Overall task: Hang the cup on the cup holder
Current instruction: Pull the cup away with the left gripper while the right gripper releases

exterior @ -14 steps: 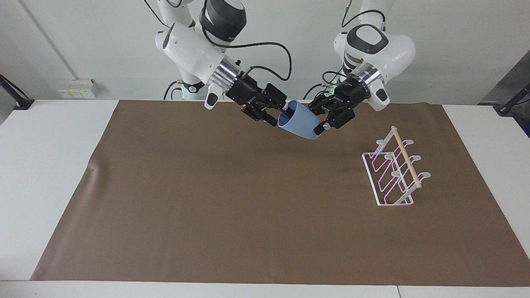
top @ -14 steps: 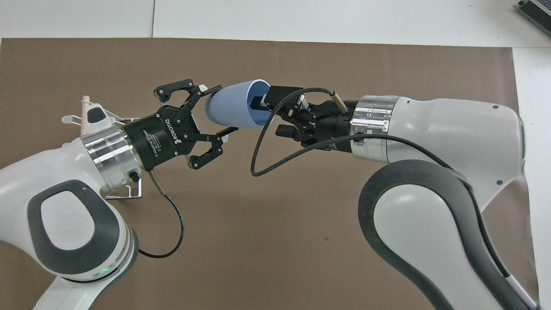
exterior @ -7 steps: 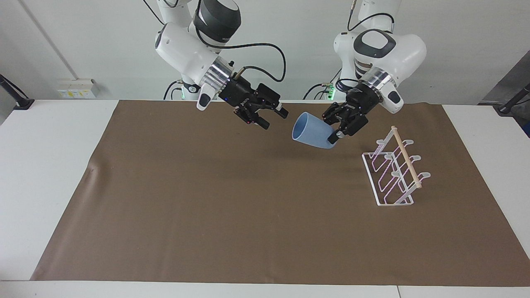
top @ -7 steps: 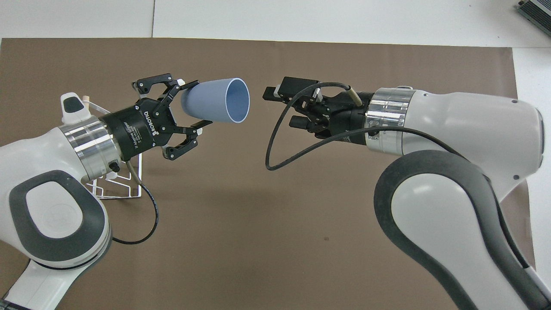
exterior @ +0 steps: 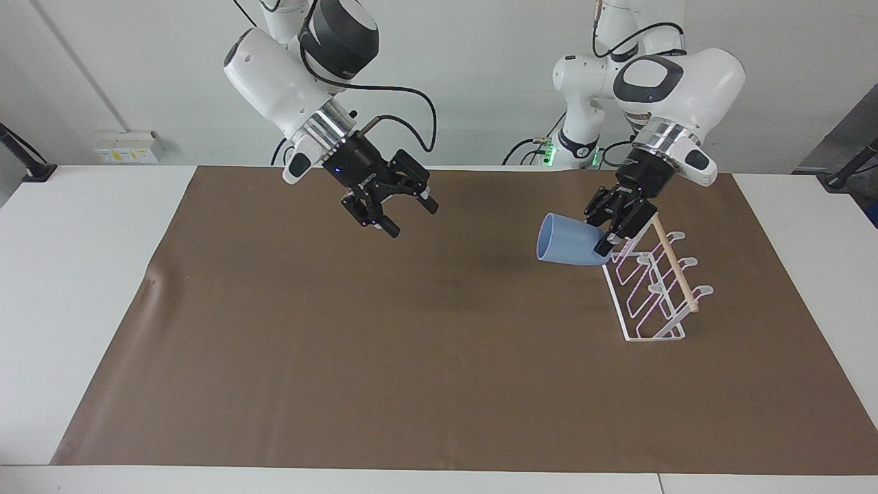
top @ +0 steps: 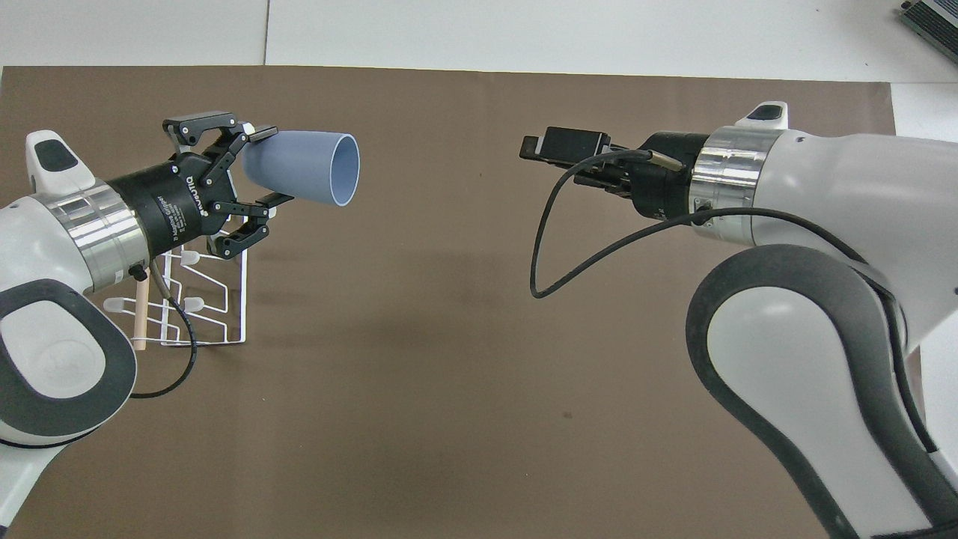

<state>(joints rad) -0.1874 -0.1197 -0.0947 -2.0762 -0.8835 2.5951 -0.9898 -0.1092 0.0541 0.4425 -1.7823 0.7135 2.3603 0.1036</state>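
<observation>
L gripper (exterior: pixel 605 245) fingers clamp the narrow base of the cup (exterior: pixel 566 240), held in air over the mat (exterior: pixel 384 357) beside the cup holder (exterior: pixel 651 288). Cup's long axis lies approx. horizontal, mouth pointing toward the right arm's end. R gripper (exterior: pixel 406 214) fingers spread wide, empty, arm raised over mat, angled down.

— Where does the cup holder (exterior: pixel 650 281) stand?
— On the mat (exterior: pixel 411 357) that covers the bench (exterior: pixel 75 274), toward the left arm's end.
— And the cup (exterior: pixel 566 240)?
— In the air, tipped on its side, its base clamped in the left hand (exterior: pixel 606 242), over the mat just beside the holder's end farther from the robots. Its mouth faces the right arm's end.
— The right hand (exterior: pixel 405 214)?
— Raised over the mat with fingers apart, well apart from the cup and holding nothing.
</observation>
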